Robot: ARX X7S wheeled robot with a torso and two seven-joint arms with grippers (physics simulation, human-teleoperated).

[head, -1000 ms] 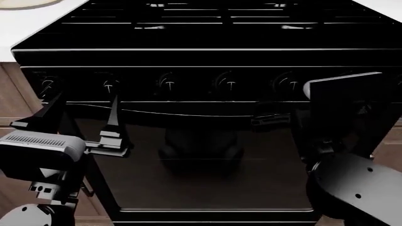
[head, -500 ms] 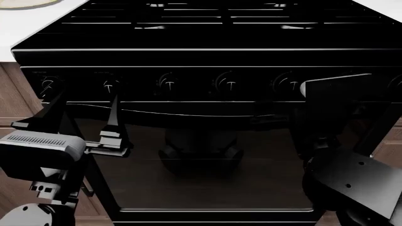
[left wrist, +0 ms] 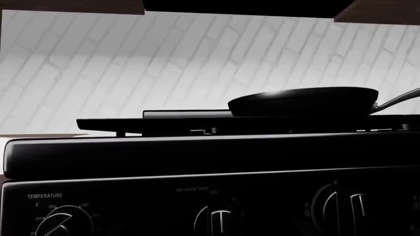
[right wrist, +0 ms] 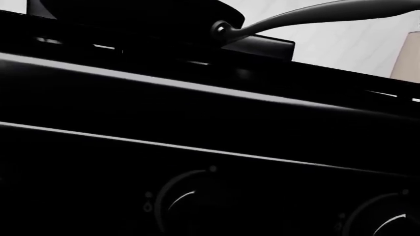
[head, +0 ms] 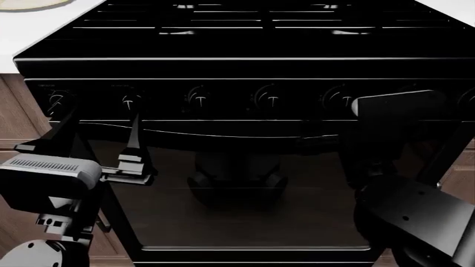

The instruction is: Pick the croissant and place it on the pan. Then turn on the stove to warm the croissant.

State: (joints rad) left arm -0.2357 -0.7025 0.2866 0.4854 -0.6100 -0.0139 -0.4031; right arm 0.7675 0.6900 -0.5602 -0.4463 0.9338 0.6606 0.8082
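The pan point(left wrist: 303, 101) sat on the stove point(head: 245, 67) grates. The left gripper point(head: 100, 142), fingers spread, hung just before the knobs point(head: 199, 97), open floor below. The right gripper's state could not be told; its arm point(head: 401, 167) had edged leftward. The croissant was unseen.

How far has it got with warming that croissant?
I cannot tell whether the croissant is in the pan: it sits on the stove, seen only side-on, and no pastry shows anywhere. In hand: both arms are low in front of the knob row, the left gripper open with fingers just below a knob, the right gripper's fingers hidden. Left: turning a knob; none is gripped yet.
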